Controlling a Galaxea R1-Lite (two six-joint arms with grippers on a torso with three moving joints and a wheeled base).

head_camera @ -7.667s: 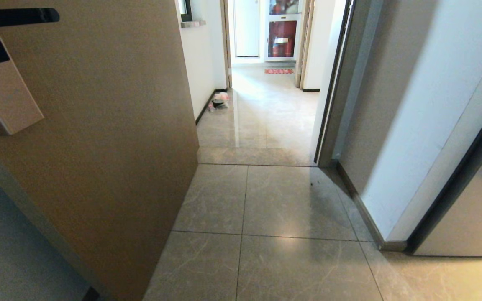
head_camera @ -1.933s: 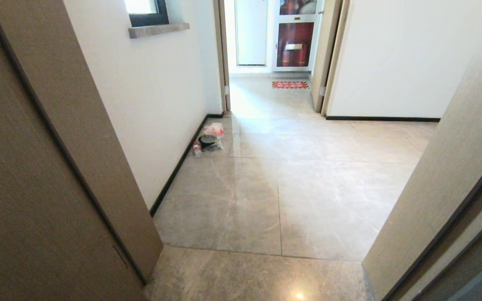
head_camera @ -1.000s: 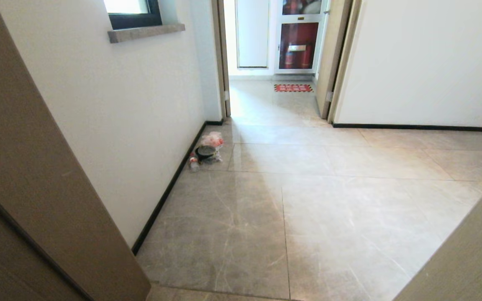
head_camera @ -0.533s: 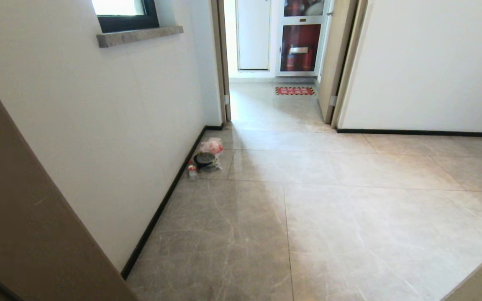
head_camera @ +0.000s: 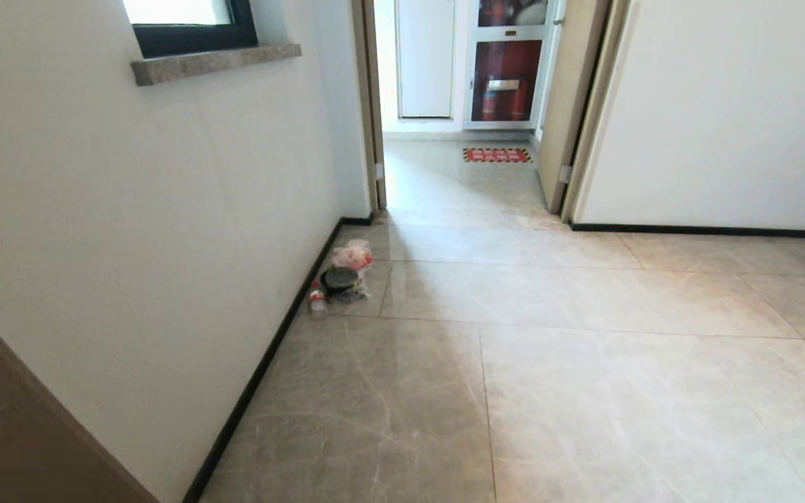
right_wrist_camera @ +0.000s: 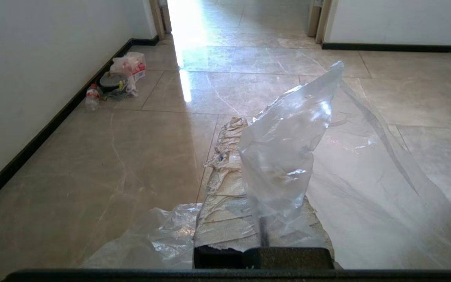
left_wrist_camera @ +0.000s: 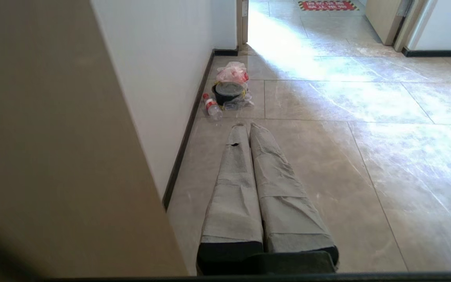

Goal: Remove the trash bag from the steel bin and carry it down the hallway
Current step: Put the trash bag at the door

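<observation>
Right wrist view: right gripper (right_wrist_camera: 262,117) clamped tight on the clear trash bag (right_wrist_camera: 288,145), held off the hallway (head_camera: 584,391) floor for carrying; left gripper (left_wrist_camera: 248,125) closed, empty, idle; steel bin not visible; litter pile (head_camera: 341,278) far left by wall.

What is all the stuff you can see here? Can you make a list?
hallway floor: one, glossy grey-beige tiles.
rubbish pile: one, pink bag, dark round container, small bottle, by left wall.
window sill: one, grey stone, left wall.
floor sticker: one, red, past far doorway.
cabinet: one, red inside, far end.
trash bag: one, clear plastic, in right claw.
left claw: shut, empty.
right claw: shut on bag.
</observation>
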